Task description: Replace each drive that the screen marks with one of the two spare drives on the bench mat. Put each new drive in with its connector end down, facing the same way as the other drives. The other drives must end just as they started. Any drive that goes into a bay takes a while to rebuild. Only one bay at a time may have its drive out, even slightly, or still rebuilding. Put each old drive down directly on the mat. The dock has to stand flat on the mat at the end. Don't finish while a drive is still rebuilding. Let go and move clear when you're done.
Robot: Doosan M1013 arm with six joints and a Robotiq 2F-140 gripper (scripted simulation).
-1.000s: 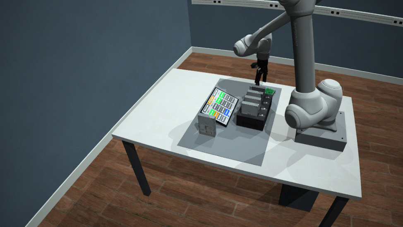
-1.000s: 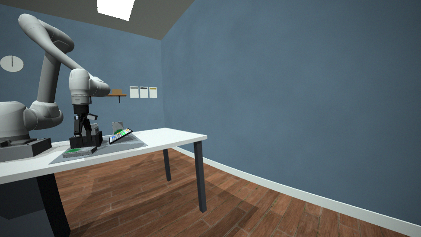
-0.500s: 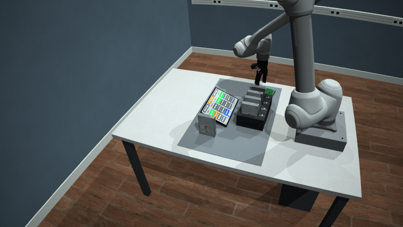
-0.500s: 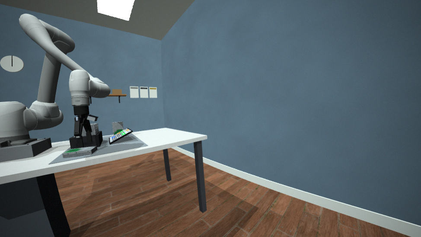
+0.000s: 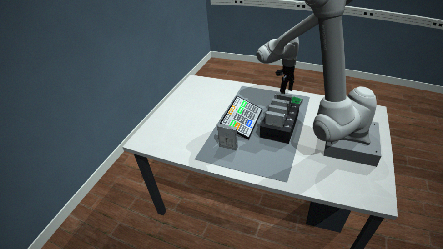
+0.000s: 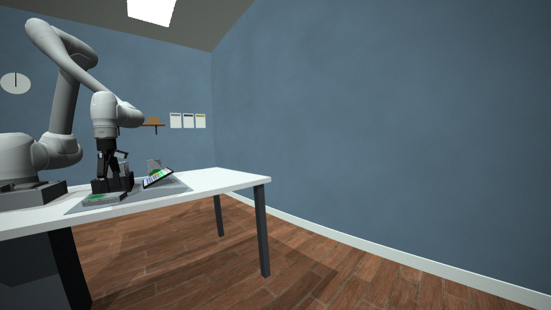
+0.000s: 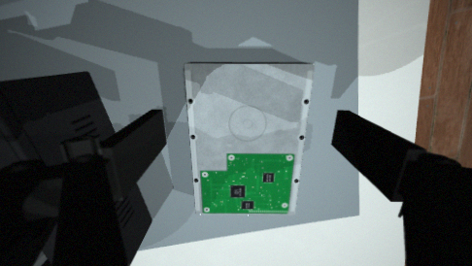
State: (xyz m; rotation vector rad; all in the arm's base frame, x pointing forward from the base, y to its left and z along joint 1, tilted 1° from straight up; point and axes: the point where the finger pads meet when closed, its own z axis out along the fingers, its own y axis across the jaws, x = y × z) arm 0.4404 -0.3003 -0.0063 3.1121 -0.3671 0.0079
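The hand (image 5: 286,91) (image 6: 108,183) (image 7: 249,127), fingers apart, grips nothing; flat drive (image 5: 296,100) (image 6: 104,198) (image 7: 248,141) and upright drive (image 5: 227,138) (image 6: 153,166) lie outside the dock (image 5: 274,134) (image 6: 126,184) (image 7: 49,107); swaps finished or remaining, unclear.
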